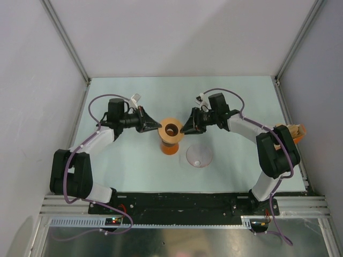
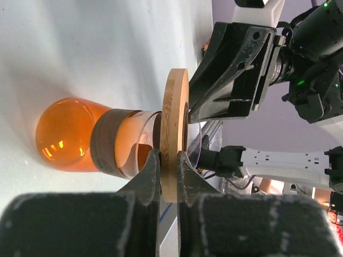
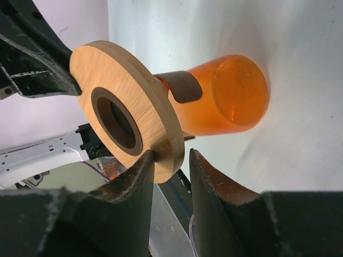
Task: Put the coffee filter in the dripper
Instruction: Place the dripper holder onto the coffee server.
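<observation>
Ring steadied
Your left gripper (image 1: 156, 126) clamps the pale round wooden ring (image 1: 171, 129) on the orange glass stand (image 1: 170, 148), steadying it; your right gripper (image 1: 185, 129) has its jaws apart around the rim.

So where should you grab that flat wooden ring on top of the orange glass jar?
By its thin outer edge, coming in sideways. The flat wooden ring lies level on the orange glass jar, so one finger fits above, one below, as the left gripper pinches it.

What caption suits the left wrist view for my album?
Left gripper pinches the wooden ring at an orange carafe's mouth.
</observation>
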You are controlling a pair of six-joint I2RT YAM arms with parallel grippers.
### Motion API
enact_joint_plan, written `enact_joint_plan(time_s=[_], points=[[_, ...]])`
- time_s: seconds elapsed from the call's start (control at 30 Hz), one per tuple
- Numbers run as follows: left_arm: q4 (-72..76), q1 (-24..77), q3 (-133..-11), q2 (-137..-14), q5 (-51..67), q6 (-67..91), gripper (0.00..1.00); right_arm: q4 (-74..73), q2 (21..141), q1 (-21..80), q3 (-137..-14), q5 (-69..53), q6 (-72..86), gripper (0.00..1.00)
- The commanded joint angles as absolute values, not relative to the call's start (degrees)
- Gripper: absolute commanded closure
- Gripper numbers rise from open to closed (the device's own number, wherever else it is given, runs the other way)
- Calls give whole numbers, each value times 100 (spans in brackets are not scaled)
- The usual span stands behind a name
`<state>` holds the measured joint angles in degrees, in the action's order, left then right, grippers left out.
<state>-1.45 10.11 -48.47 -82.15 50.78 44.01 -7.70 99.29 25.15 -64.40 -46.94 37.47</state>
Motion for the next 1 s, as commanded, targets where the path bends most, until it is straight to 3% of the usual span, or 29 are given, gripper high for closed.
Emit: enact_joint_plan(time_s=[0.0,0.3,0.43,0.67,0.97], points=[[-360,1095,-5069,-8230,5123,4049,89,-817,10062,2684,-6606,-4388,3627,62],[-490,986,-5050,-8230,5114,3967,69,-774,9977,2694,-6607,-4481,3552,57],[-504,949,-5060,-8269,5111,3927,68,-628,9916,2705,-6603,-4589,3620,63],[-517,850,-5060,-8325,5173,3877,64,-515,9804,2782,-6756,-4749,3720,64],[-519,776,-5067,-8195,5288,3834,72,-384,9860,2821,-6923,-4784,3879,68]])
